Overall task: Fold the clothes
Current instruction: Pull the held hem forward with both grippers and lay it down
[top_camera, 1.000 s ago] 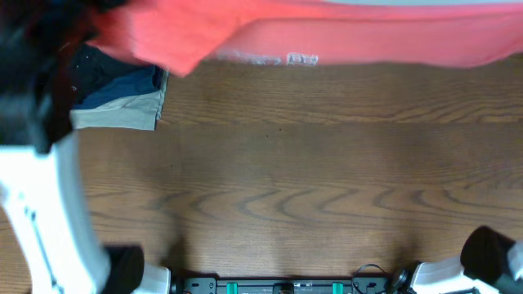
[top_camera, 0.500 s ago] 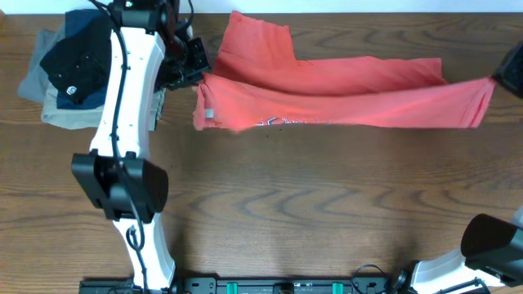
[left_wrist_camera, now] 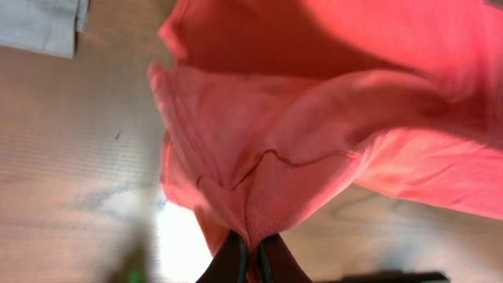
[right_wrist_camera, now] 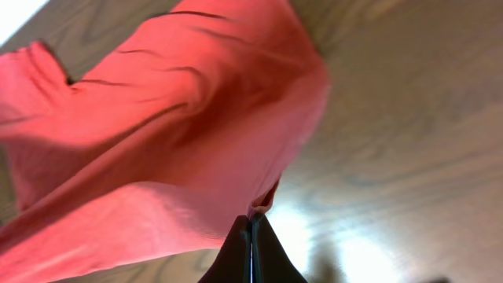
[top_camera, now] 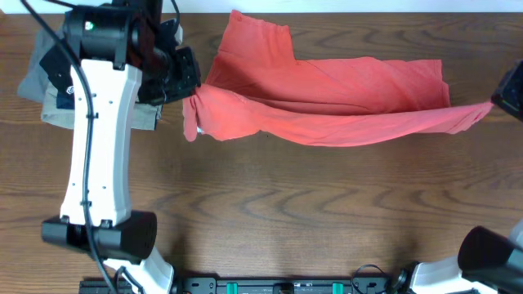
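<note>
Coral-red T-shirt (top_camera: 327, 98) stretched sideways across far part of tabletop (top_camera: 286, 220). Left end effector (left_wrist_camera: 251, 255) clamped on its left edge. Right end effector (right_wrist_camera: 251, 236) pinching its right edge. Folded garments (top_camera: 33, 82) at far left.

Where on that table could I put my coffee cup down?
The tabletop is bare between the red T-shirt and the near edge, right of the left arm. The far side is crowded: the stretched shirt, plus a folded stack at far left.

Your overhead view is bright and even; both wrist views blur softly, with white glare on the bench (left_wrist_camera: 177, 236).
</note>
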`<state>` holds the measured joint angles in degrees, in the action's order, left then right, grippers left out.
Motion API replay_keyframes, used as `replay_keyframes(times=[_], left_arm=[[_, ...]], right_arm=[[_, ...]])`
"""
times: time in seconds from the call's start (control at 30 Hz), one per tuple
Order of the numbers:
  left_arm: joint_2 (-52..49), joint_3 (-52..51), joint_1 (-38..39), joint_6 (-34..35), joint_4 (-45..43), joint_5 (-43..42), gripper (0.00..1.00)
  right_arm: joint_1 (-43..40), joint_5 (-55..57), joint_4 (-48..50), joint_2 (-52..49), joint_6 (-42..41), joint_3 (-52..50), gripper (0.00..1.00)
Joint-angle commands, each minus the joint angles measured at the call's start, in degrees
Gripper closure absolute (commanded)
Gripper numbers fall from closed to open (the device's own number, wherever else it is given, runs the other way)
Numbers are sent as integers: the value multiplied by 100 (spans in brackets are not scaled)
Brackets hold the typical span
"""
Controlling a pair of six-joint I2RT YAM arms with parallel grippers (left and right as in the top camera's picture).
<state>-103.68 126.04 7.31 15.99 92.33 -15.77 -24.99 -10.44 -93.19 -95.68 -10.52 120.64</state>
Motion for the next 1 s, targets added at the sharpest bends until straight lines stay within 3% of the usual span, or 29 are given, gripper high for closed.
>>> replay_keyframes(times=[0.0,0.2,0.5,0.97], left_arm=[[603,-586,17,-114,446,201,94],[1711,-1996,17,-48,385,184,94],[3263,-3871,17,131,-101,118,94],[3875,-5480,17,535,-420,125,94]], right_arm=[[-22,498,-46,367,-190,-170,99],[-24,520,17,787,-197,-767,99],[-284,1062,284,1019,-920,-1766,99],[-356,1067,887,1827,-1067,-3547,99]])
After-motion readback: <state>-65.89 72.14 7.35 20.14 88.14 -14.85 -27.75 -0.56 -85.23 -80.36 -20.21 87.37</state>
